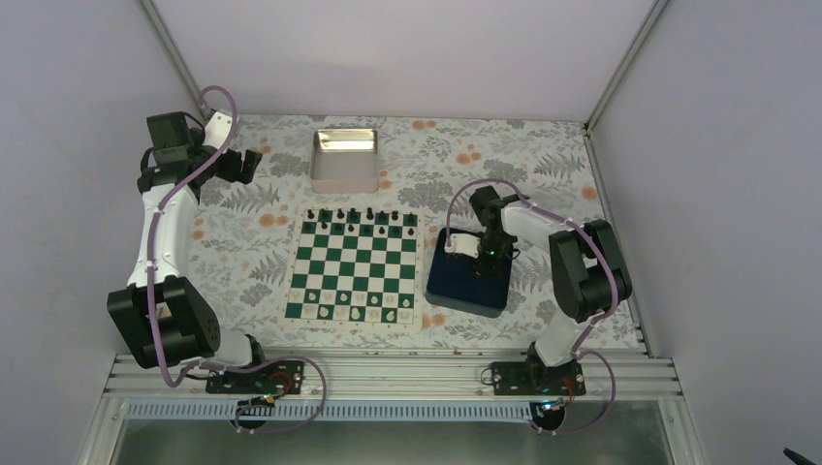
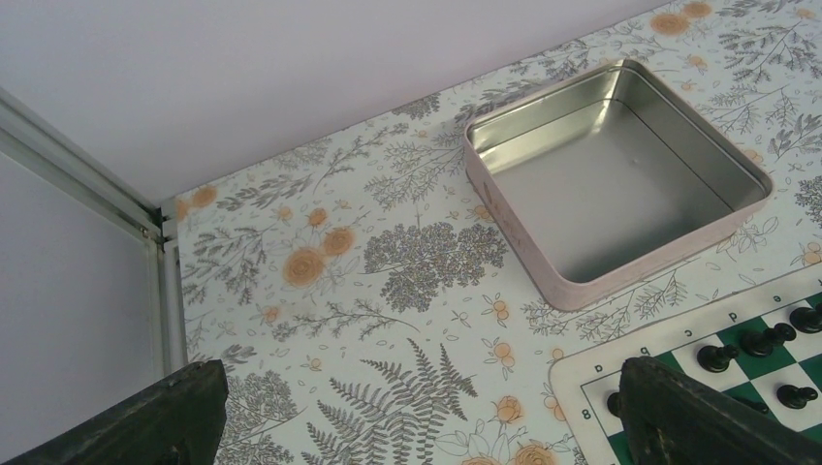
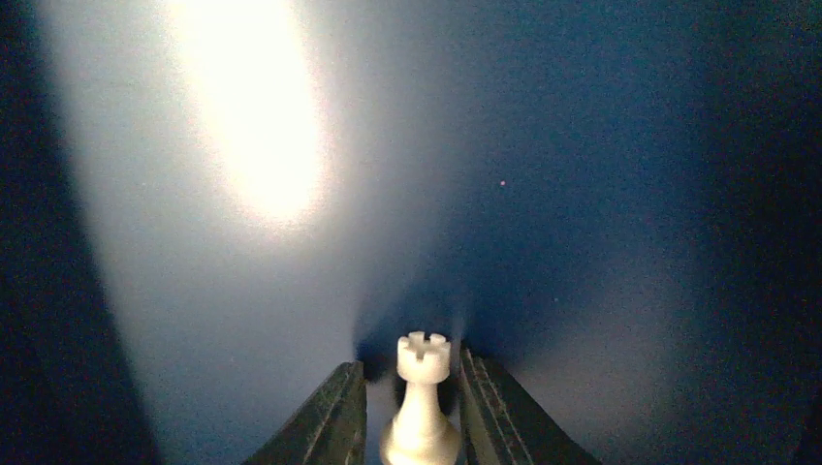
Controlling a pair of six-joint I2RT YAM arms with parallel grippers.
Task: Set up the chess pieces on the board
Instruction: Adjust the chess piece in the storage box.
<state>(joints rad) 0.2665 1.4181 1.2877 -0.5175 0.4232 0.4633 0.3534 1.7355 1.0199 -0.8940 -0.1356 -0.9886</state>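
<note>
Right pincer narrow, astride rook lying on its side down in tray; whether gripping, impossible to tell. Rook axis horizontal, dead centre in the gap. Board to its left. Left pincer wide, empty, farther off.

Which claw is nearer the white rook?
Right. The right claw straddles the white rook inside the blue tray; the left claw hangs far off by the metal tin.

Left pincer gaping over floral tablecloth; metal tin near board corner, black pieces on it.
</note>
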